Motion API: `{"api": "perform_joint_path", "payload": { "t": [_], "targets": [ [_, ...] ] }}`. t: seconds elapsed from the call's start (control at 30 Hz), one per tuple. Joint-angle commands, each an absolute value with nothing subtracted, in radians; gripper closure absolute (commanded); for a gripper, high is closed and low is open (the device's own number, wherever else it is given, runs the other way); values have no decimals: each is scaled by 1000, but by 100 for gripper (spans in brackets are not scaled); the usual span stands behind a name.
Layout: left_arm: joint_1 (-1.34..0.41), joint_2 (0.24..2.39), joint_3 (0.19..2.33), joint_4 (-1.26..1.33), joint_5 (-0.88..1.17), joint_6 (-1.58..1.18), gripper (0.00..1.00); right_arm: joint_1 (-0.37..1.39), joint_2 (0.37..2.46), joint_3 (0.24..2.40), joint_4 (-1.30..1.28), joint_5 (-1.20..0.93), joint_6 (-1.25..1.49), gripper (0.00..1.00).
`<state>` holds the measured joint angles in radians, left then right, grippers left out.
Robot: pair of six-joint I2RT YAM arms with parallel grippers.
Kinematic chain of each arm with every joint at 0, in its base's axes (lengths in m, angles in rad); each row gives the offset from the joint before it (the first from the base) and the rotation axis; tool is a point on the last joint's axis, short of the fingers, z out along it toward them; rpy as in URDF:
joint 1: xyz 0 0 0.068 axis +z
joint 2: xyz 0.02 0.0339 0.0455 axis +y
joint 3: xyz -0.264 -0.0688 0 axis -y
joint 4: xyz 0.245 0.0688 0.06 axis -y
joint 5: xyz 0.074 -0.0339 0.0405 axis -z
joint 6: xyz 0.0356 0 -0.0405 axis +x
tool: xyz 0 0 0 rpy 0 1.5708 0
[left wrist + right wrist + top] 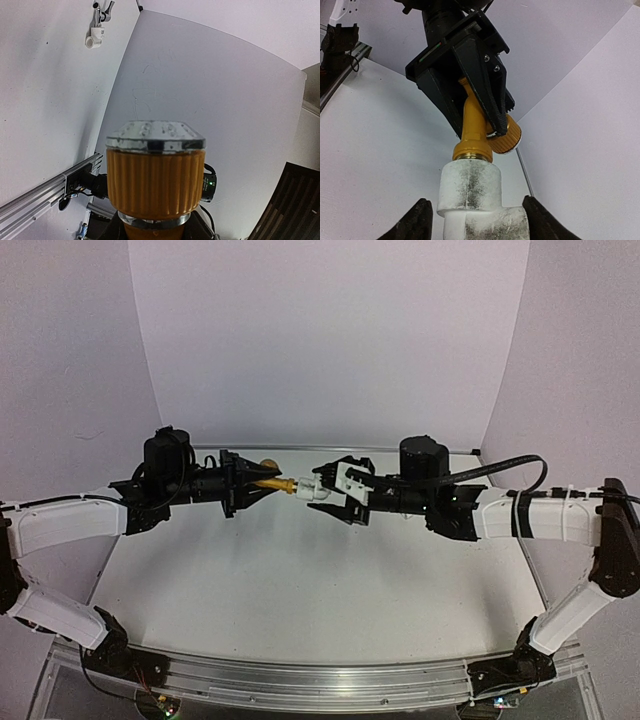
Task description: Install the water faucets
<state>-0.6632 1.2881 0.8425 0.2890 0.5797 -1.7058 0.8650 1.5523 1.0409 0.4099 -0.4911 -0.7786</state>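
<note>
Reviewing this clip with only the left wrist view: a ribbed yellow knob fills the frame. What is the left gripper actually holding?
Observer: The left gripper is clamped on the brass faucet; your knob is part of it.
Operator: Is anything on its other end?
Observer: Yes, that end sits in a white pipe fitting.
Operator: Where is the right gripper?
Observer: The right gripper has a finger on each side of that fitting, above the table; I cannot tell whether they press it.
</note>
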Motion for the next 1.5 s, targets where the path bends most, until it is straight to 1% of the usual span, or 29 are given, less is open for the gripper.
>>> {"api": "perform_joint_path", "payload": {
  "t": [0.0, 0.1, 0.13, 0.23, 0.4, 0.47, 0.53, 0.63, 0.67, 0.7, 0.87, 1.0, 1.07, 1.13, 1.2, 1.23, 1.27, 1.3, 1.4, 1.47],
  "targets": [
    [-670, 1263, 882, 364, 585, -1693, 100, 870, 1562, 1088, 456, -508, -754, 50],
    [-670, 1266, 901, 364, 602, -1654, 100, 870, 1569, 1090, 456, -511, -734, 63],
    [-670, 1266, 911, 364, 605, -1627, 100, 870, 1570, 1092, 456, -511, -722, 66],
    [-670, 1263, 925, 363, 607, -1553, 100, 870, 1574, 1095, 456, -515, -659, 80],
    [-671, 1272, 959, 360, 594, -1339, 100, 870, 1572, 1103, 453, -500, -498, 96],
    [-675, 1280, 977, 360, 591, -1206, 100, 870, 1568, 1103, 444, -503, -424, 100],
    [-683, 1277, 989, 361, 586, -1026, 100, 869, 1563, 1102, 437, -515, -338, 100],
    [-728, 1261, 999, 361, 620, -624, 100, 861, 1557, 1102, 437, -574, -185, 100],
    [-748, 1257, 993, 361, 663, -457, 100, 855, 1554, 1103, 437, -595, -122, 100],
    [-761, 1256, 983, 360, 746, -283, 100, 848, 1552, 1106, 437, -629, -70, 100],
    [-781, 1257, 934, 360, 1168, 313, 100, 808, 1559, 1121, 508, -832, 316, 100],
    [-744, 1312, 1001, 360, 1385, 549, 100, 773, 1604, 1160, 638, -985, 701, 100],
    [-689, 1345, 1057, 360, 1573, 605, 100, 751, 1643, 1206, 669, -1065, 907, 100],
    [-631, 1377, 1108, 362, 1733, 640, 100, 732, 1678, 1225, 753, -1130, 1125, 100],
    [-594, 1395, 1154, 364, 1749, 640, 100, 722, 1706, 1234, 825, -1174, 1337, 100],
    [-581, 1407, 1178, 363, 1742, 636, 100, 721, 1718, 1232, 877, -1192, 1398, 98],
    [-573, 1418, 1210, 361, 1719, 607, 100, 720, 1724, 1224, 930, -1196, 1455, 91],
    [-568, 1427, 1242, 359, 1688, 566, 100, 718, 1723, 1212, 956, -1194, 1479, 81],
    [-566, 1443, 1319, 354, 1557, 375, 100, 697, 1683, 1165, 953, -1156, 1409, 42],
    [-567, 1441, 1336, 353, 1461, 240, 100, 662, 1651, 1139, 854, -1129, 1257, 28]
  ]
}}
